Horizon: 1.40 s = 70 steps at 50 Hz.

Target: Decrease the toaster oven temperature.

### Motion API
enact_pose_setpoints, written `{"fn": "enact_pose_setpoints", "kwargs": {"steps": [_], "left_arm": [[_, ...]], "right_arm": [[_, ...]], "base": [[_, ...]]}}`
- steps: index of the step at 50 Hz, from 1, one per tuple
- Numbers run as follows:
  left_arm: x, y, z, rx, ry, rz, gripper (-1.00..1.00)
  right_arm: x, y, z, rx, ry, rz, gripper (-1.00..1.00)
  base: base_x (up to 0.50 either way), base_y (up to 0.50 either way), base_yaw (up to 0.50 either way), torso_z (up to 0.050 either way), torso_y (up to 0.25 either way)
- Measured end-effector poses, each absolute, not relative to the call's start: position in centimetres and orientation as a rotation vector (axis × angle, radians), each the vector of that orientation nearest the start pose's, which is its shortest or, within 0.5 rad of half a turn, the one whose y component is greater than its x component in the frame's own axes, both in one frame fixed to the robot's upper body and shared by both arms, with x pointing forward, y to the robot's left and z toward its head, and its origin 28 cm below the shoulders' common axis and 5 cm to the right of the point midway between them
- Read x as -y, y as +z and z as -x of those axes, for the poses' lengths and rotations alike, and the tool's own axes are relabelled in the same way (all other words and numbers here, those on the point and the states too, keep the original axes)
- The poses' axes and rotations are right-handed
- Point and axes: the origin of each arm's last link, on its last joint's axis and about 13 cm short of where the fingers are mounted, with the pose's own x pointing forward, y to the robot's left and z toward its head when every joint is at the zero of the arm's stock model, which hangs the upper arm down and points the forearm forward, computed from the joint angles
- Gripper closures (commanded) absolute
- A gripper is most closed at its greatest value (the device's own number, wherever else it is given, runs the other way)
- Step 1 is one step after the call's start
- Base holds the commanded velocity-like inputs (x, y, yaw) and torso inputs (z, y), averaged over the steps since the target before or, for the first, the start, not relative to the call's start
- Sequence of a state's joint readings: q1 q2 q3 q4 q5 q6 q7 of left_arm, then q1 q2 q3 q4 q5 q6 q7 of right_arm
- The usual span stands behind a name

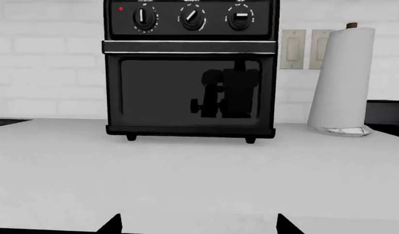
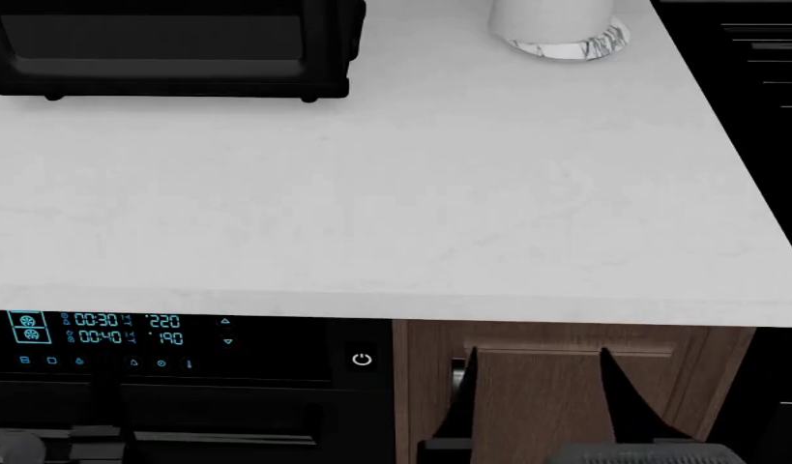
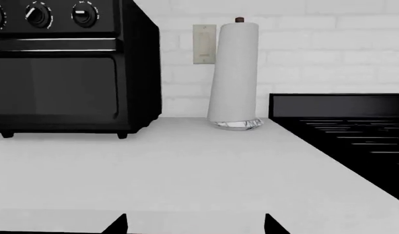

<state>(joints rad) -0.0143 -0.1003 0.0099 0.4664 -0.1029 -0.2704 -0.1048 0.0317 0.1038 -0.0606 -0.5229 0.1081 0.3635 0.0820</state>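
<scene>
The black toaster oven (image 1: 189,92) stands at the back of the white countertop (image 1: 199,170), with a dark glass door and a silver-edged bar handle (image 1: 189,47). Three round knobs sit above the handle: left (image 1: 144,18), middle (image 1: 192,18) and right (image 1: 241,18). My left gripper (image 1: 199,226) is open and empty, facing the oven from well in front of it. My right gripper (image 3: 194,225) is open and empty; the oven (image 3: 63,73) is off to its side. In the head view the oven (image 2: 176,48) is far left and the right gripper (image 2: 538,406) is below the counter's front edge.
A paper towel roll (image 1: 342,83) stands beside the toaster oven, with wall switches (image 1: 293,48) behind. A black stove (image 3: 342,126) borders the counter on the right. Below the counter are a built-in oven with a cyan display (image 2: 99,329) and a wooden cabinet door (image 2: 538,387).
</scene>
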Motion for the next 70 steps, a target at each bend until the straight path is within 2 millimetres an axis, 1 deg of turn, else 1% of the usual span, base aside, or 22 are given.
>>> {"fn": "enact_pose_setpoints", "kwargs": {"steps": [5,10,16,22,29,43,70], "left_arm": [[-22.2,12.2,-20.2,0.274,0.056,0.007,-1.00],[-22.5,14.2,-19.6,0.327,0.064,0.017,-1.00],[-22.6,15.9,-19.0,0.364,0.071,0.020,-1.00],[-22.6,16.7,-18.7,0.380,0.070,0.032,-1.00],[-22.5,17.3,-18.5,0.393,0.064,0.042,-1.00],[-22.4,17.4,-18.5,0.403,0.046,0.056,-1.00],[-22.3,16.9,-18.8,0.390,0.041,0.045,-1.00]], "right_arm": [[9.9,13.1,-19.8,0.245,0.047,-0.005,-1.00],[9.8,14.7,-19.1,0.288,0.061,-0.003,-1.00],[9.9,16.0,-18.5,0.328,0.065,-0.013,-1.00],[10.0,16.5,-18.1,0.349,0.069,-0.031,-1.00],[10.1,16.7,-18.0,0.366,0.072,-0.047,-1.00],[10.1,16.6,-17.8,0.377,0.084,-0.058,-1.00],[9.9,16.3,-17.8,0.365,0.106,-0.051,-1.00]], "base": [[0.00,0.00,0.00,0.000,0.000],[0.00,0.00,0.00,0.000,0.000],[0.00,0.00,0.00,0.000,0.000],[0.00,0.00,0.00,0.000,0.000],[0.00,0.00,0.00,0.000,0.000],[0.00,0.00,0.00,0.000,0.000],[0.00,0.26,0.00,0.000,0.000]]}}
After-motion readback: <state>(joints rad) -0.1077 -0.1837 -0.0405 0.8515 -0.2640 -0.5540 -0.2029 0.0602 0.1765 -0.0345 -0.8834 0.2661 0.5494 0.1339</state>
